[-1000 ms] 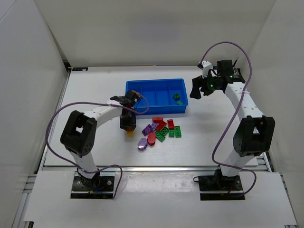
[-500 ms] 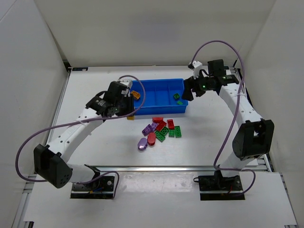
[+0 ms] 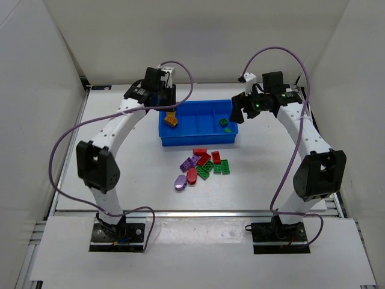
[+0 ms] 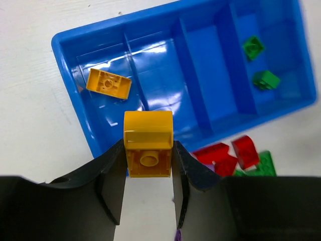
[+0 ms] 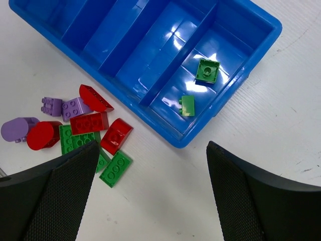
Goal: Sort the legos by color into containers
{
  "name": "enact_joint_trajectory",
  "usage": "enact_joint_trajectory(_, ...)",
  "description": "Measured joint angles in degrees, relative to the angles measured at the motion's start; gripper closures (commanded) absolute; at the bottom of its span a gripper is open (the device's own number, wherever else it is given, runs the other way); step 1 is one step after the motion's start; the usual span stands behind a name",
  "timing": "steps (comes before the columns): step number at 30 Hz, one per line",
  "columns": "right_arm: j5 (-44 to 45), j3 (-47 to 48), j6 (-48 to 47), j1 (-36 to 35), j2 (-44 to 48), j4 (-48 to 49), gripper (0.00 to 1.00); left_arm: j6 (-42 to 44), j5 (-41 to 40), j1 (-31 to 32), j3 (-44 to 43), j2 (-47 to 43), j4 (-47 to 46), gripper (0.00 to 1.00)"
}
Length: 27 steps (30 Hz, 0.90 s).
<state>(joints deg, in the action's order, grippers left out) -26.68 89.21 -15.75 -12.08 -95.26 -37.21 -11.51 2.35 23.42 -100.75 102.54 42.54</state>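
Observation:
My left gripper is shut on a yellow-orange brick, held over the near left part of the blue tray. In the top view this gripper hangs over the tray's left end. A second yellow-orange brick lies in the leftmost compartment. Two green bricks lie in the rightmost compartment. My right gripper is open and empty, above the table just off the tray's right near corner. It also shows in the top view.
Loose red, green and purple bricks lie in a pile on the table in front of the tray, with a purple rounded one and a red rounded one nearest me. The two middle compartments hold nothing. White walls enclose the table.
My left arm has lifted the yellow-orange brick from the table in front of the tray and swung it out over the tray's left end. My right gripper has moved left, closer to the tray's right end.

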Motion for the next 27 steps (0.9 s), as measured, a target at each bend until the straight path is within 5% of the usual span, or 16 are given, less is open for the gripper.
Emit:
enact_joint_trajectory(9,0.6,0.0,-1.4,0.0,0.0,-0.2,0.10,-0.2,0.0,-4.2,-6.3,15.7,2.6,0.82)
enact_joint_trajectory(12,0.3,-1.0,-2.8,0.0,0.1,-0.3,0.10,-0.1,-0.2,-5.2,-7.6,18.1,3.2,0.69)
enact_joint_trajectory(16,-1.1,-5.6,-6.3,0.0,1.4,-0.7,0.11,0.5,0.0,-5.8,-8.3,19.2,3.8,0.38)
enact_joint_trajectory(27,-2.0,-12.3,-19.8,-9.2,7.0,-2.7,0.11,2.0,3.0,-6.0,-12.2,18.9,4.2,0.29)
